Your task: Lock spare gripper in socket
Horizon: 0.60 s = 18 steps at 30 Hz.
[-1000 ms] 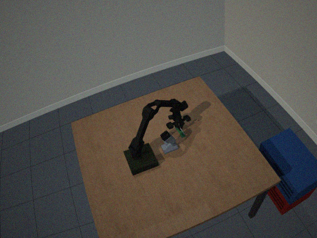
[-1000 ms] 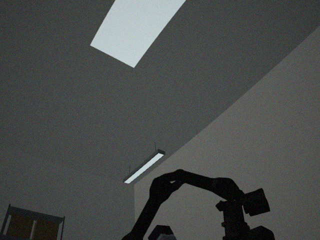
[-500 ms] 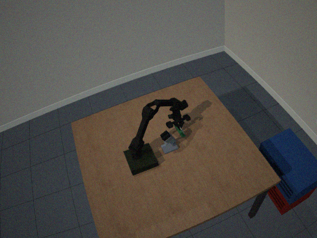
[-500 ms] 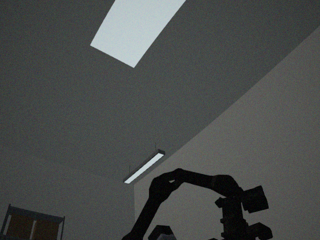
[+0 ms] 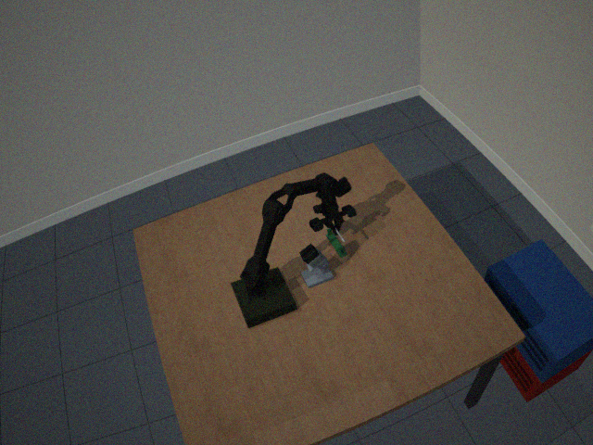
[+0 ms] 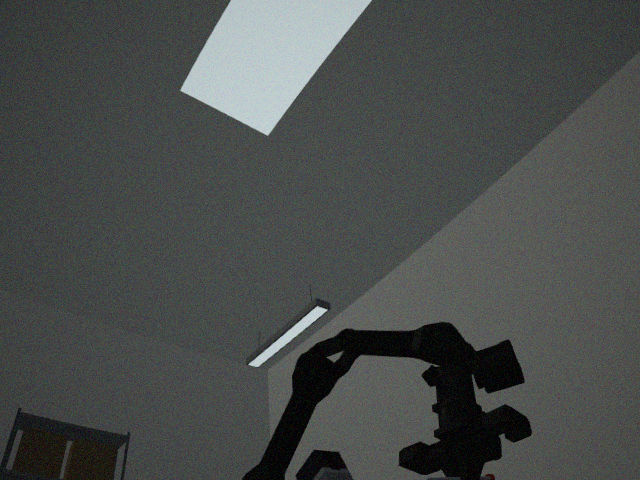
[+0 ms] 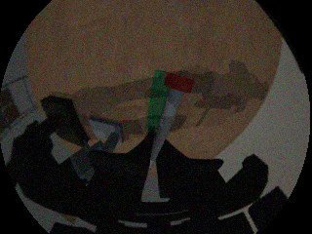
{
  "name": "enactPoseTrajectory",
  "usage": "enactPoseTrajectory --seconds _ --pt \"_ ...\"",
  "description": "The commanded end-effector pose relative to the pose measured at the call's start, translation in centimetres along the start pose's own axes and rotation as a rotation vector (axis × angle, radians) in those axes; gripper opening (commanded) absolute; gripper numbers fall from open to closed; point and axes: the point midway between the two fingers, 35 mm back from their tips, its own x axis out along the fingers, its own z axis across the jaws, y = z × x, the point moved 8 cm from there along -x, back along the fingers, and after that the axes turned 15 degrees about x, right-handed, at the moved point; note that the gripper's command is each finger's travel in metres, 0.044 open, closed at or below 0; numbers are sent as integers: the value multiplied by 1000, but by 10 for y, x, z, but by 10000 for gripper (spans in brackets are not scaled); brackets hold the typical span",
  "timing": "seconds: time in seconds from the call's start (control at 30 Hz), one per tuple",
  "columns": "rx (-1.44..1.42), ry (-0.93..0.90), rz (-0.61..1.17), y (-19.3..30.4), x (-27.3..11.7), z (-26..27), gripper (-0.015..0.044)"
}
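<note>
My gripper (image 5: 336,228) (image 7: 154,134) is shut on the lock pin (image 5: 340,235) (image 7: 167,113), a grey shaft with a red end (image 7: 178,82). The pin slants away from the fingertips beside and over a green bar-shaped part (image 5: 337,245) (image 7: 156,100). Whether pin and green part touch cannot be told. A pale grey stand (image 5: 317,277) (image 7: 104,131) carries a black block (image 5: 309,254) (image 7: 63,117) near the arm's base. Which of these parts is the mount and which is the spare gripper is too dark to tell. In the exterior view the fingertips are cut off.
The wooden table (image 5: 363,311) carries the arm's dark base plate (image 5: 263,304) left of the grey stand. The arm arches over from that base. A blue and red box (image 5: 550,301) stands beyond the table's right edge.
</note>
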Motion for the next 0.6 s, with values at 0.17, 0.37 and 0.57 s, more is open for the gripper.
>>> enactPoseTrajectory --seconds 0.17,0.37,0.57 --pt "0 0 0 0 0 0 0" --pt "16 -4 3 0 0 0 7" --pt "19 -7 2 2 -6 15 0"
